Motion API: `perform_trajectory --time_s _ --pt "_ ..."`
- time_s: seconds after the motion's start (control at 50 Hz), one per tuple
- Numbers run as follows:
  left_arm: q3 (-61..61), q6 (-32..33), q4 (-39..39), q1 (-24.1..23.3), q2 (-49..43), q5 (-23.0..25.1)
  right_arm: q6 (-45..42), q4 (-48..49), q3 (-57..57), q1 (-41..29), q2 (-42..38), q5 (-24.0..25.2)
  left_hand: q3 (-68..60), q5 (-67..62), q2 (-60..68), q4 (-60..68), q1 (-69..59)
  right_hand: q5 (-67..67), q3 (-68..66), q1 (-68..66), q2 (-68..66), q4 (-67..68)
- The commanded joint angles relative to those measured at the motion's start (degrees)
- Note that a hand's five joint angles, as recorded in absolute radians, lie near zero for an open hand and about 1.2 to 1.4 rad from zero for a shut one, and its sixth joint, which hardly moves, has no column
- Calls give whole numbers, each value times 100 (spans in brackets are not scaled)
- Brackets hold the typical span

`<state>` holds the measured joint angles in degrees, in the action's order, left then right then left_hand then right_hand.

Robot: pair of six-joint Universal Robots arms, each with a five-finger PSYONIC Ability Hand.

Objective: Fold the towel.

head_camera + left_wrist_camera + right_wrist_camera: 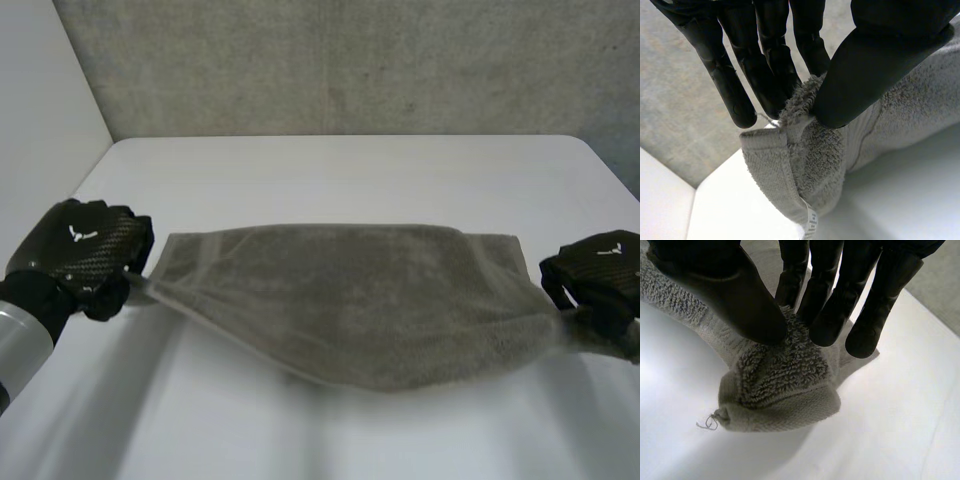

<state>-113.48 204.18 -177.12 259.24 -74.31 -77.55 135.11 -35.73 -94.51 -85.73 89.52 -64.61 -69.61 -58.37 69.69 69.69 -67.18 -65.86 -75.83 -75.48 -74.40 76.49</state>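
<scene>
- White surface (350,170): carried the single item.
- Grey towel (350,300): terry, strung between its two ends, middle sagging low over the surface; judged soft, light and limp, best held at the corners.
- One left robot hand (85,255): thumb and fingers pinched the left-end corner.
- One right robot hand (600,275): likewise pinched the right-end corner.

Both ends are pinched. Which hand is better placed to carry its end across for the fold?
Left, marginally: the left hand pinches the towel by a hemmed corner, while the right hand pinches a bunched end. Either could probably work.
</scene>
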Motion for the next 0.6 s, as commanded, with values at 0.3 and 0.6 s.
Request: perform_trajectory --time_s 0.3,0.6 --pt "1132 -18 -1229 268 -2928 91 726 953 1635 -374 -2603 -376 -1039 -1163 1031 1031 -1282 -414 -417 -452 -560 351" --pt "3552 -80 -1185 -181 -5155 -638 1598 1517 3844 -972 -4338 -904 -1039 -1163 1031 1031 -1282 -414 -417 -452 -560 351"
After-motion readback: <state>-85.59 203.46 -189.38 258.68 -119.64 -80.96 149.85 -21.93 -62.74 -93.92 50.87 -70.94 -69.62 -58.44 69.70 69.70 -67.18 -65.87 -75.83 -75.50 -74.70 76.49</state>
